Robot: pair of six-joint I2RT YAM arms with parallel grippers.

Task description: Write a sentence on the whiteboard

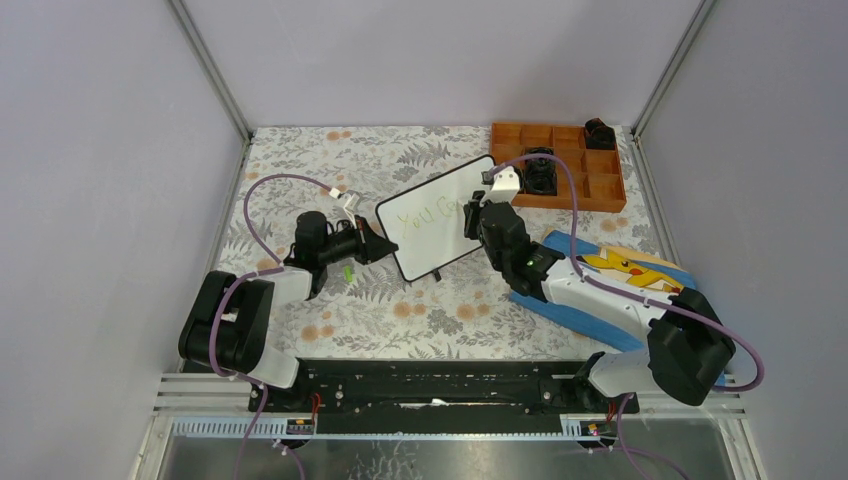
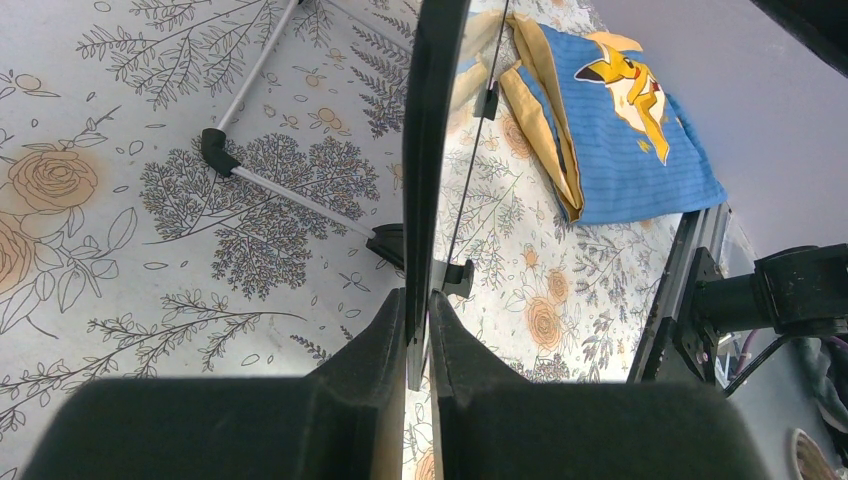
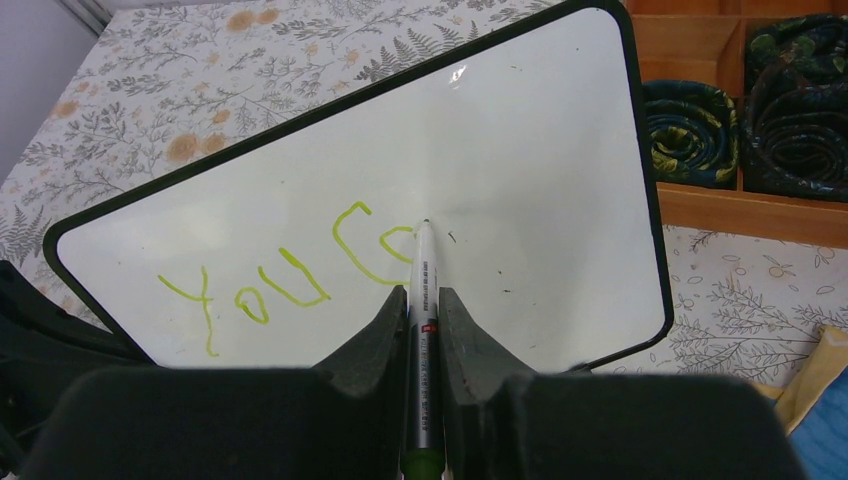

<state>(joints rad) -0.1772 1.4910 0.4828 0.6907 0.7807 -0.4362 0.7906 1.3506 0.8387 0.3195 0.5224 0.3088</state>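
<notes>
Right gripper (image 3: pixel 423 300), closest to the lens in the right wrist view: jaws clenched on a slim pen (image 3: pixel 424 262), barrel running up between the fingers, green end at the bottom edge. Pen tip appears to rest on the whiteboard (image 3: pixel 530 140), at the right end of the green writing (image 3: pixel 295 285).

Writing so far: "You", then a "C", then a partly drawn round letter at the pen tip. One line only, on the left half of the board. Right half and lower part blank apart from a few small dark specks.

Left gripper (image 2: pixel 418 310): jaws clamped on the board's thin black edge, seen edge-on in the left wrist view. Looks like a steadying hold.

Board position: mid-table on the flowered table cover (image 1: pixel 400 320), between the two grippers and set at a diagonal. Left edge is in the left gripper and the far right corner points toward the wooden tray (image 1: pixel 606 205). A thin metal stand (image 2: pixel 290 195) with black feet shows behind it.

Other items: dark rolled things (image 3: pixel 690 130) in the tray, far right. Blue Pikachu cloth (image 2: pixel 620 130) on the right, under the right arm.

Progress (judgement): first word done, second word just begun. No complete sentence yet. Left to do: finish this word and add the rest. Early stage, well under half.
</notes>
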